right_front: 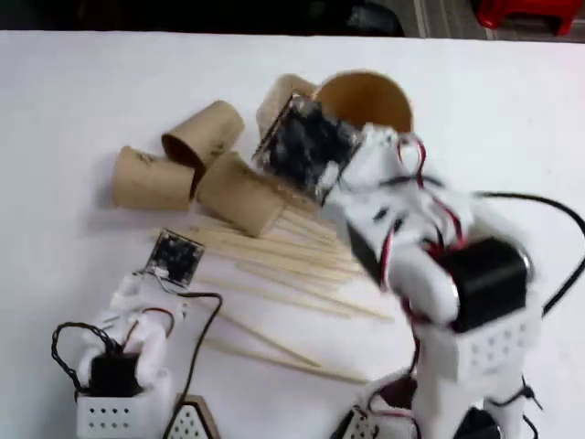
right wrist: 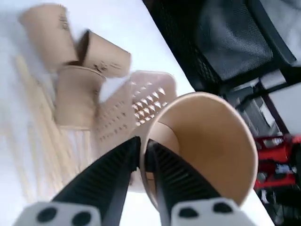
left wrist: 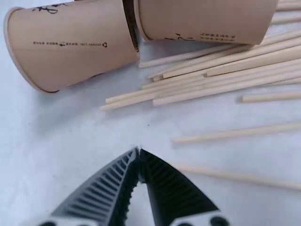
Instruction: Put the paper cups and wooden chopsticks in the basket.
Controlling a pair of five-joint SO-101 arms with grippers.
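Note:
My right gripper (right wrist: 143,141) is shut on the rim of a brown paper cup (right wrist: 202,141), one finger inside and one outside; the high view has this cup (right_front: 366,99) tilted at the table's far side. Right beside it is a beige perforated basket (right wrist: 134,106). Three more paper cups (right_front: 203,133) lie on their sides left of it. Wooden chopsticks (right_front: 292,265) are scattered across the middle of the table. My left gripper (left wrist: 138,151) is shut and holds nothing, low over bare table just short of the chopsticks (left wrist: 211,75) and two lying cups (left wrist: 70,44).
The left arm (right_front: 128,338) is at the near left, the right arm (right_front: 457,293) at the near right, reaching over the chopsticks. Beyond the table's far edge are a black mesh chair (right wrist: 225,42) and something red (right_front: 530,11).

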